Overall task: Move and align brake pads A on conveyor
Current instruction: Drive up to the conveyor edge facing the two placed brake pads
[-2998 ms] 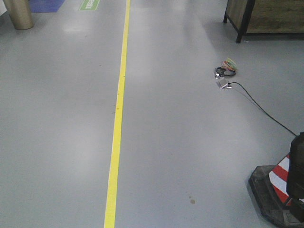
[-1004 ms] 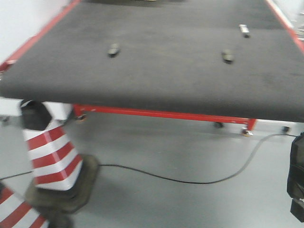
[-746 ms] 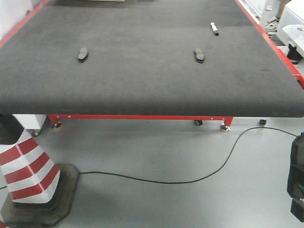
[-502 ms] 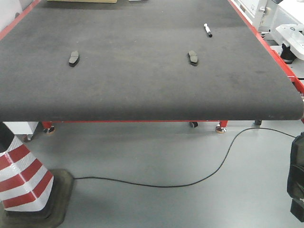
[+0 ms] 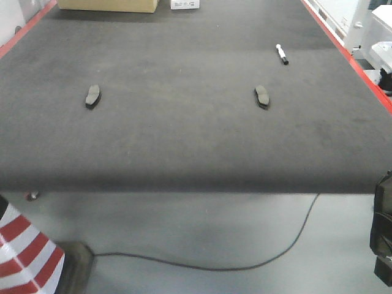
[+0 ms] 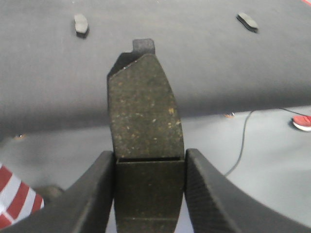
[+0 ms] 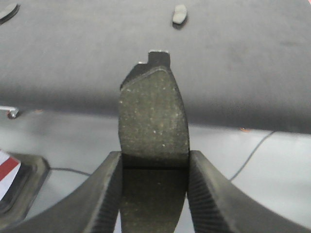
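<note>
Grey floor (image 5: pixel 184 226), black cable (image 5: pixel 257 263) — striped cone (image 5: pixel 24 257)

In my right wrist view, the gripper (image 7: pixel 153 179) clamps a pad (image 7: pixel 153 116) upright at frame centre, both fingers (image 7: pixel 104 194) touching its sides. Behind it the belt (image 7: pixel 243 73) carries one pad (image 7: pixel 179 14) at top centre, another (image 7: pixel 8 11) at upper left.
</note>
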`<state>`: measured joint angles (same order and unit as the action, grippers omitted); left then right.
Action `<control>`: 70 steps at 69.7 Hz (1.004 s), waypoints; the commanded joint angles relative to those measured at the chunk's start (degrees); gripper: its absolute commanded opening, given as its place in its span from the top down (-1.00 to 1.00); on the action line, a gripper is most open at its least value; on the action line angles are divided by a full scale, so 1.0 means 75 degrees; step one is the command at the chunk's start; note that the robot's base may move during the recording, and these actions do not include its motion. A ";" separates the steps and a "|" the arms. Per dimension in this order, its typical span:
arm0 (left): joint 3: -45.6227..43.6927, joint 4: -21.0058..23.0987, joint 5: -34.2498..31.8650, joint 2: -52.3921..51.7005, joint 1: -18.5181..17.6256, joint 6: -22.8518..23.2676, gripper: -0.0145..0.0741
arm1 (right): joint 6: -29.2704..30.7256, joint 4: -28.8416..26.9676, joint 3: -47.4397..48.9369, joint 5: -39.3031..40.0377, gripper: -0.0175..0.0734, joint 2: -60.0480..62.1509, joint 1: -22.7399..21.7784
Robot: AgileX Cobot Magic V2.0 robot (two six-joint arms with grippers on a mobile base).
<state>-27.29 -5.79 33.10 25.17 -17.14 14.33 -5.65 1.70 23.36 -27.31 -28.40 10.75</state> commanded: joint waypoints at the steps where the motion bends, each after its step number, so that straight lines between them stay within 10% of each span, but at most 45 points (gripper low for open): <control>1: -0.0251 -0.0005 -0.0709 0.0011 -0.0021 0.0049 0.65 | 0.0057 0.0072 0.0250 0.0702 0.62 -0.0007 -0.0059; 70: -0.0251 0.0001 -0.0709 0.0011 -0.0021 0.0049 0.65 | 0.0057 0.0072 0.0250 0.0702 0.62 -0.0007 -0.0059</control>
<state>-27.29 -5.79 33.10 25.17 -17.14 14.33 -5.65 1.70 23.36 -27.31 -28.40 10.75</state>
